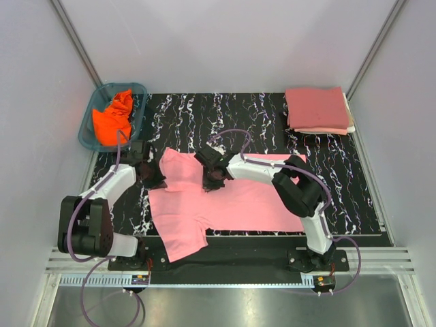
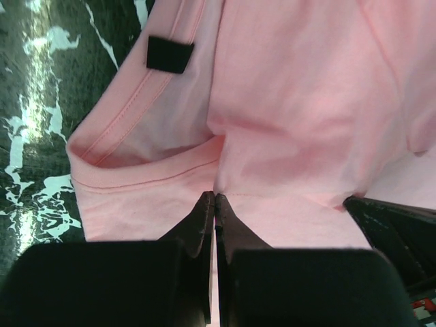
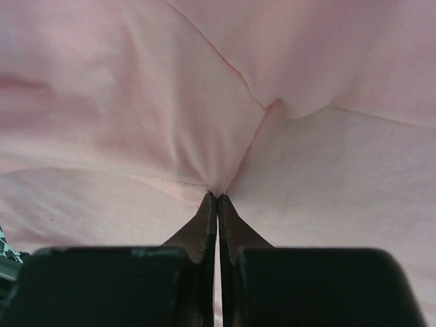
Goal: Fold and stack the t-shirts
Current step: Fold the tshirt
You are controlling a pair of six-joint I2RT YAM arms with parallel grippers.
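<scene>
The light pink t-shirt (image 1: 231,201) lies spread on the black marbled mat, one sleeve hanging toward the near edge. My left gripper (image 1: 155,178) is shut on its fabric near the collar (image 2: 136,174), where a black label (image 2: 169,54) shows. My right gripper (image 1: 212,178) is shut on a pinch of the same shirt (image 3: 218,136) further right. The bright orange t-shirt (image 1: 114,117) lies crumpled in the teal basket. The rose-red t-shirt (image 1: 317,107) lies folded on top of the cream one (image 1: 340,129) at the back right.
The teal plastic basket (image 1: 139,102) stands at the back left corner of the mat (image 1: 340,184). Grey walls close in the sides. A metal rail (image 1: 225,276) runs along the near edge behind the arm bases.
</scene>
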